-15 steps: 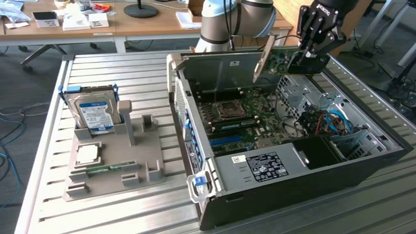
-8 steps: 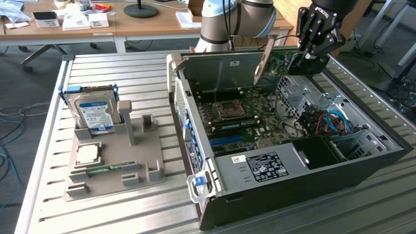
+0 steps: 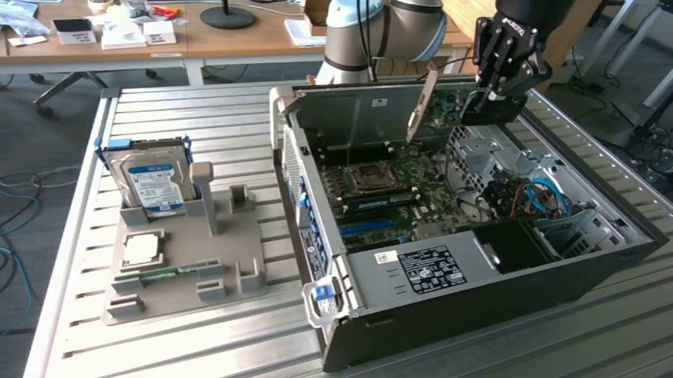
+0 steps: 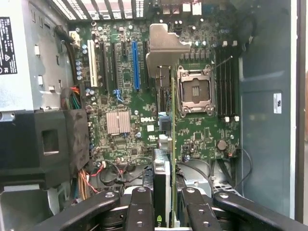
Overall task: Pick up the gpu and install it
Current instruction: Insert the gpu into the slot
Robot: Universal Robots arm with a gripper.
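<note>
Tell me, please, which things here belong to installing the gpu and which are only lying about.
Belong to the job:
- gpu, gripped in the jaws
- open computer case
- motherboard with its blue slot

Lying about:
- hard drive, upright in the grey holder
- RAM stick on that holder
- processor chip on that holder

It was a robotics lab (half office, by its look): an open computer case (image 3: pixel 505 303) lay on a slatted metal table (image 3: pixel 189 346), a robot arm (image 3: pixel 358 31) rose just behind the case, and cluttered wooden desks (image 3: pixel 242 43) stood farther behind.
</note>
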